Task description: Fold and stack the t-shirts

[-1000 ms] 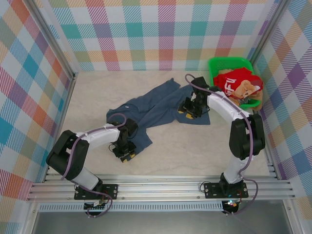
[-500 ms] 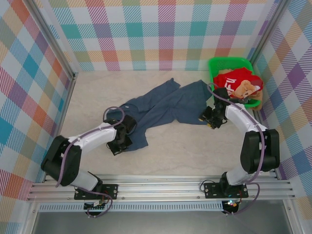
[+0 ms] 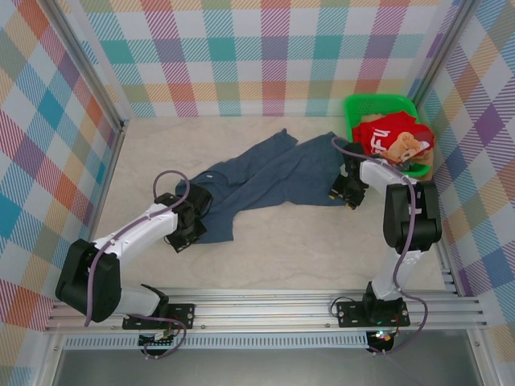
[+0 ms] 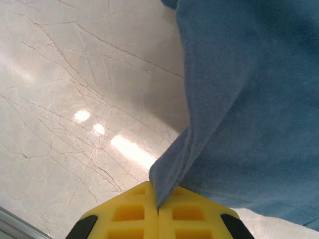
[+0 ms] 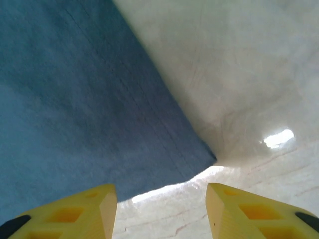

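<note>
A slate-blue t-shirt (image 3: 273, 175) lies crumpled and spread across the middle of the table. My left gripper (image 3: 183, 235) is at its near left end. In the left wrist view the gripper (image 4: 158, 205) is shut on a fold of the blue cloth (image 4: 249, 99), which rises from between the yellow fingers. My right gripper (image 3: 346, 193) is at the shirt's right corner. It stands open (image 5: 159, 199) just short of the blue corner (image 5: 75, 99), with bare table between its fingers. A red t-shirt (image 3: 392, 137) with white lettering lies in the green basket.
The green basket (image 3: 378, 100) stands at the back right, against the checked wall. An orange-tan printed piece (image 3: 412, 147) lies on top of the red cloth. Metal rails run along the table's near edge (image 3: 265, 310).
My left gripper has shut on the shirt's near edge and dragged it left and back. My right gripper has moved from over the shirt's right part to its right corner and opened slightly.
</note>
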